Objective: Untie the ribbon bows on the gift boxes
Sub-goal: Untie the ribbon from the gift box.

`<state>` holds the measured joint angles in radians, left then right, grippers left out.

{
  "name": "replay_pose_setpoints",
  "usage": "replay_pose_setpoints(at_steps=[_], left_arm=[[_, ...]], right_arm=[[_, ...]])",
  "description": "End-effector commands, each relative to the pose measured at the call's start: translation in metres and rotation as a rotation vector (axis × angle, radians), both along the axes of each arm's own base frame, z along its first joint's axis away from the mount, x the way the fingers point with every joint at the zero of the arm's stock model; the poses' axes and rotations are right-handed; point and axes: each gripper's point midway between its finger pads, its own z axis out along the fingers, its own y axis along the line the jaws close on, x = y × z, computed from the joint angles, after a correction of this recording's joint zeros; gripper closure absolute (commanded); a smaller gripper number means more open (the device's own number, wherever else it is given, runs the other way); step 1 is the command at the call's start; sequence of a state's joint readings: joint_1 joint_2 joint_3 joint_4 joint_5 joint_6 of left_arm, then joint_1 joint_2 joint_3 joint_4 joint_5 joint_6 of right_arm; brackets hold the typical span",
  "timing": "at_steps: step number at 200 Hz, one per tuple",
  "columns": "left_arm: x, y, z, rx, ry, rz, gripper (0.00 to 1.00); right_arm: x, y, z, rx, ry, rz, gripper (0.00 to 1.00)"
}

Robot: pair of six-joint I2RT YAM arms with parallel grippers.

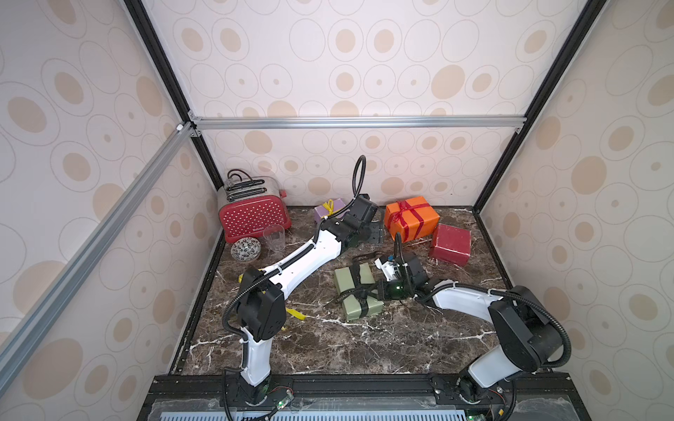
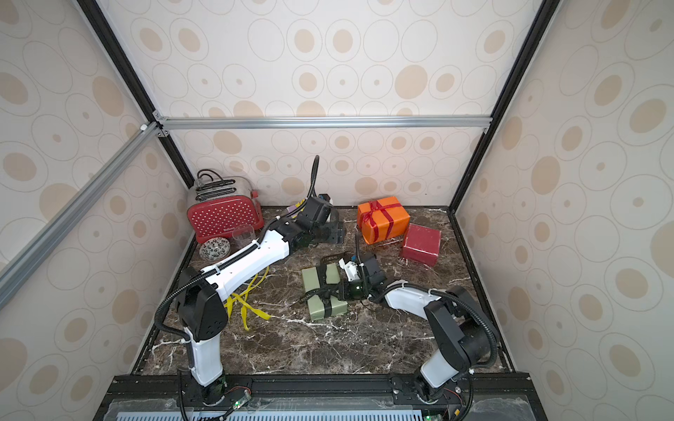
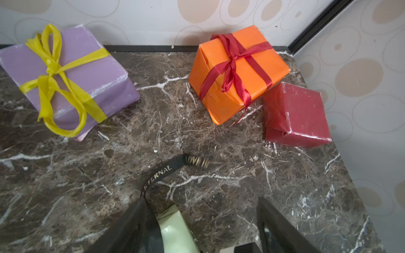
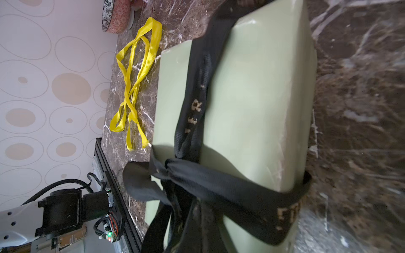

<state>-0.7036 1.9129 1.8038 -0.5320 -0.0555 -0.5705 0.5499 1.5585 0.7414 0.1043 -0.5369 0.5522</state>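
An olive green gift box (image 1: 355,291) (image 4: 252,98) lies mid-table, wrapped in a black ribbon (image 4: 192,105) with pale lettering and still knotted. My right gripper (image 1: 379,291) (image 4: 197,219) is shut on that ribbon by the knot. One loose black end (image 3: 166,170) trails toward my left gripper (image 1: 368,233) (image 3: 201,232), which hovers open with nothing held. At the back are the lilac box (image 3: 87,76) with a tied yellow bow (image 3: 54,72) and the orange box (image 3: 238,72) with a tied red bow (image 3: 232,63). The dark red box (image 3: 295,114) is bare.
A loose yellow ribbon (image 2: 248,302) (image 4: 135,83) lies under my left arm. A red dotted toaster (image 1: 255,215), a clear glass (image 1: 274,237) and a patterned bowl (image 1: 245,249) stand at the back left. Walls close in three sides.
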Motion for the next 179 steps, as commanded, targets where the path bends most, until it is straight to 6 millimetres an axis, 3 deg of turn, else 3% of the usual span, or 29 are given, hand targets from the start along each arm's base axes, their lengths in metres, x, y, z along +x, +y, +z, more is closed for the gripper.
replay_pose_setpoints(at_steps=[1, 11, 14, 16, 22, 36, 40, 41, 63, 80, 93, 117, 130, 179], left_arm=[[-0.010, 0.024, 0.005, 0.041, 0.013, 0.031, 0.14], [-0.019, 0.035, -0.006, 0.049, 0.029, 0.052, 0.14], [-0.019, 0.037, -0.001, 0.034, 0.018, 0.062, 0.14], [-0.023, 0.041, -0.012, 0.047, 0.037, 0.066, 0.15], [-0.029, 0.045, -0.011, 0.027, 0.030, 0.076, 0.16], [-0.049, 0.056, -0.033, 0.001, 0.065, 0.079, 0.18], [-0.051, 0.057, -0.032, -0.021, 0.061, 0.080, 0.19], [-0.056, 0.059, -0.041, -0.012, 0.078, 0.077, 0.19], [-0.088, 0.065, -0.070, -0.067, 0.117, 0.021, 0.28], [-0.112, 0.070, -0.081, -0.147, 0.092, -0.014, 0.29], [-0.125, 0.076, -0.084, -0.201, 0.067, -0.026, 0.29], [-0.143, 0.083, -0.099, -0.195, 0.072, -0.068, 0.29], [-0.149, 0.079, -0.106, -0.203, 0.080, -0.113, 0.30], [-0.171, 0.066, -0.113, -0.237, 0.089, -0.253, 0.35]], right_arm=[[-0.018, -0.019, -0.024, -0.088, 0.055, -0.026, 0.98], [-0.017, -0.020, -0.019, -0.078, 0.027, -0.038, 0.95], [-0.017, -0.021, -0.017, -0.075, 0.019, -0.041, 0.94], [-0.016, -0.021, -0.016, -0.073, 0.012, -0.043, 0.93], [-0.016, -0.022, -0.013, -0.070, 0.000, -0.049, 0.92], [-0.015, -0.025, -0.004, -0.059, -0.048, -0.065, 0.87], [-0.015, -0.026, -0.001, -0.057, -0.061, -0.069, 0.84], [-0.015, -0.027, -0.001, -0.057, -0.064, -0.069, 0.84], [-0.013, -0.034, 0.011, -0.071, -0.134, -0.087, 0.70], [-0.012, -0.041, 0.017, -0.100, -0.177, -0.098, 0.53], [-0.010, -0.045, 0.020, -0.120, -0.198, -0.105, 0.47], [-0.004, -0.043, 0.028, -0.154, -0.231, -0.082, 0.44], [-0.003, -0.038, 0.028, -0.195, -0.260, -0.028, 0.37], [0.001, -0.022, 0.033, -0.457, -0.409, 0.160, 0.44]])
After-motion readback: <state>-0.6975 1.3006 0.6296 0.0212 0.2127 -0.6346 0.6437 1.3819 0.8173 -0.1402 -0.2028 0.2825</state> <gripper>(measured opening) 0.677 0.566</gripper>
